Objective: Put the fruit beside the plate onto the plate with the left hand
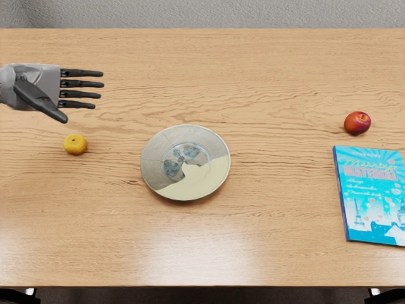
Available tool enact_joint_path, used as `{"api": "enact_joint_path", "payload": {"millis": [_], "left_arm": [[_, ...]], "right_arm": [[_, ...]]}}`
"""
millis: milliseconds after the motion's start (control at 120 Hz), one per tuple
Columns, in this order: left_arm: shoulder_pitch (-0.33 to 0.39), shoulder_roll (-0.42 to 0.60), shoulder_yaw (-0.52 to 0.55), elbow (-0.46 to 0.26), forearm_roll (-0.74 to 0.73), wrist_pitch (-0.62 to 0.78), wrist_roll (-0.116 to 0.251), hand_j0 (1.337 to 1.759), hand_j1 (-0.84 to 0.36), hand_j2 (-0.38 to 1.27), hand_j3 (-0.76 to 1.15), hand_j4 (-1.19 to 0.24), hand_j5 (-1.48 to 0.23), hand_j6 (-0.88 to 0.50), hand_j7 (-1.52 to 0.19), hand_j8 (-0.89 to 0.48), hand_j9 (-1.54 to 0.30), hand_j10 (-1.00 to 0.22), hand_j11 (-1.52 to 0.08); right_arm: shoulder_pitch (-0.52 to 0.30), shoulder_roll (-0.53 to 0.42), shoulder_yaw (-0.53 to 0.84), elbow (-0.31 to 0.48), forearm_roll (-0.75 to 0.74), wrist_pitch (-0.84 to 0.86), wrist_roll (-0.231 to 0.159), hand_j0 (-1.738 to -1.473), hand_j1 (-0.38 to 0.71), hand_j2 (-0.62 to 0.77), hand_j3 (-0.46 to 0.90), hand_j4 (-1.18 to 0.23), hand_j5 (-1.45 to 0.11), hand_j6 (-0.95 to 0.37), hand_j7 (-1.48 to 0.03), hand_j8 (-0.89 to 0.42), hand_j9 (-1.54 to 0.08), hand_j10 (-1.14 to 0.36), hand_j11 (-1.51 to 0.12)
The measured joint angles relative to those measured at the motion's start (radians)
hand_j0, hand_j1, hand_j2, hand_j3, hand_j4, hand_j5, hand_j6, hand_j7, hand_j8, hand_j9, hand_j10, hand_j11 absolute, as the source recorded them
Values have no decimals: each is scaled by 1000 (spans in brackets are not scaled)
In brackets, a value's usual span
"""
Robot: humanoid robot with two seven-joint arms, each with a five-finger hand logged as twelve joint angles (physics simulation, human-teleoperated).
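Note:
A small yellow-orange fruit (75,144) lies on the wooden table, a short way left of the plate (215,149). The plate is round, grey and cream, with a blue pattern in its middle, and nothing lies on it. My left hand (74,90) comes in from the left edge and hovers above and behind the yellow fruit, apart from it. Its fingers (82,83) are stretched out straight toward the right and the thumb points down-right; it holds nothing. A red apple (357,122) sits far to the right. The right arm is out of view.
A turquoise book (373,193) lies at the right edge of the table, in front of the red apple. The wooden table (202,253) fills most of the view, with a grey wall behind its far edge.

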Motion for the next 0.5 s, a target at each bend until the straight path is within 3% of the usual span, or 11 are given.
{"api": "enact_joint_path", "payload": {"millis": [283, 500], "left_arm": [[-13, -4, -1, 0, 6, 0, 0, 1658, 349, -1, 0, 1, 0, 2, 0, 1, 0, 1, 0], [-64, -93, 1, 0, 92, 0, 2, 1658, 349, -1, 0, 1, 0, 1, 0, 1, 0, 1, 0]], "right_arm": [[1, 0, -3, -1, -3, 1, 1, -1658, -317, -5, 0, -27, -35, -27, -35, -27, -35, -27, -35], [1, 0, -3, 0, -4, 1, 1, -1658, -317, -5, 0, -27, -35, -27, -35, -27, -35, -27, -35]]}}
